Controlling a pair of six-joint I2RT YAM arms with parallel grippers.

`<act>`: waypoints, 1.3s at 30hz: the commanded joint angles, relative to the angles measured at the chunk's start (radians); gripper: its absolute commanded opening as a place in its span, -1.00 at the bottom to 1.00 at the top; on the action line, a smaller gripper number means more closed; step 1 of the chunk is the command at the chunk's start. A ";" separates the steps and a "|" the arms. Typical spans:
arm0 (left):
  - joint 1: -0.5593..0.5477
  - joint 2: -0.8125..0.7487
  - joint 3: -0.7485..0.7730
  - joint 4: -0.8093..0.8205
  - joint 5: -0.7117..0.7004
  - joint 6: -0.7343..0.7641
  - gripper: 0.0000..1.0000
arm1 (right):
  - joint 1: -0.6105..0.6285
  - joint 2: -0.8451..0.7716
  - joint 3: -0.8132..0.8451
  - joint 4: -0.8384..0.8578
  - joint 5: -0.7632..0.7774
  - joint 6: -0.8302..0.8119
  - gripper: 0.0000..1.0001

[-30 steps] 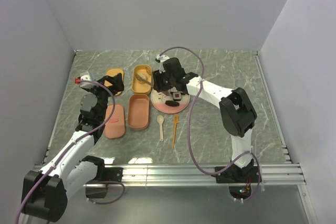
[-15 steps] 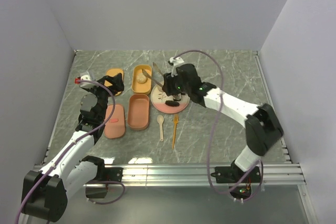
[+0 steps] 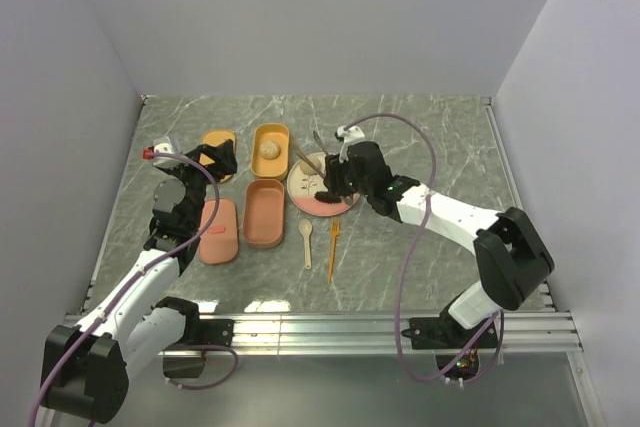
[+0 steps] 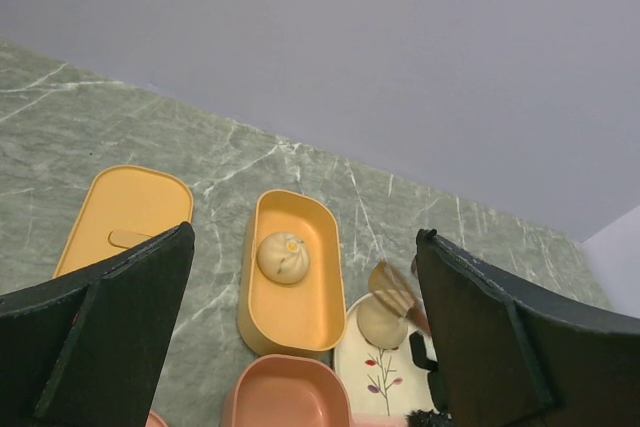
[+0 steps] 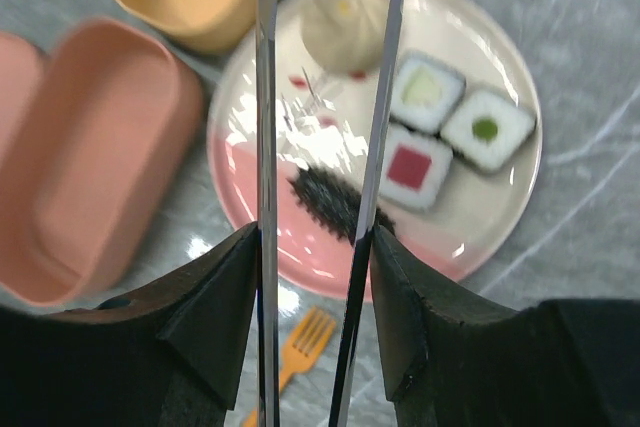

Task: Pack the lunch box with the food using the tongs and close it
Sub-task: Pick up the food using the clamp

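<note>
My right gripper (image 5: 315,239) is shut on the grey metal tongs (image 5: 266,127), whose two arms stand apart with nothing between them. They hang over the cream-and-pink plate (image 5: 505,202), which carries a beige bun (image 5: 345,12), two green-centred sushi rolls (image 5: 428,92), a red-centred roll (image 5: 410,169) and a dark brown piece (image 5: 335,202). A second bun (image 4: 285,255) lies in the yellow lunch box tier (image 4: 255,307). The pink tier (image 3: 264,212) is empty. My left gripper (image 3: 215,159) stands open to the left, holding nothing.
A yellow lid (image 3: 217,147) lies left of the yellow tier and a pink lid (image 3: 218,230) left of the pink tier. A beige spoon (image 3: 306,242) and an orange fork (image 3: 334,247) lie in front of the plate (image 3: 300,194).
My right gripper has drawn the tongs back from the yellow tier to above the plate, leaving a bun in that tier. The left arm has not moved.
</note>
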State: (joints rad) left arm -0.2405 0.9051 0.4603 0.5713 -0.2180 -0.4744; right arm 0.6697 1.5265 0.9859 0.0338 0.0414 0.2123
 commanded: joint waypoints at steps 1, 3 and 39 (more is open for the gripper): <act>0.003 -0.009 0.006 0.035 0.023 -0.007 0.99 | 0.004 0.014 -0.019 0.020 0.047 0.025 0.08; 0.003 -0.009 0.006 0.035 0.023 -0.007 0.99 | 0.004 0.015 -0.026 0.020 0.054 0.027 0.08; 0.003 -0.020 0.001 0.035 0.029 -0.013 0.99 | 0.002 0.055 -0.032 -0.072 -0.075 0.091 0.07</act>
State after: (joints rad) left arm -0.2405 0.9051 0.4603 0.5713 -0.2054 -0.4843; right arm 0.6697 1.5566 0.9199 -0.0406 -0.0235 0.2989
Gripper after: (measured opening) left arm 0.994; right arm 0.540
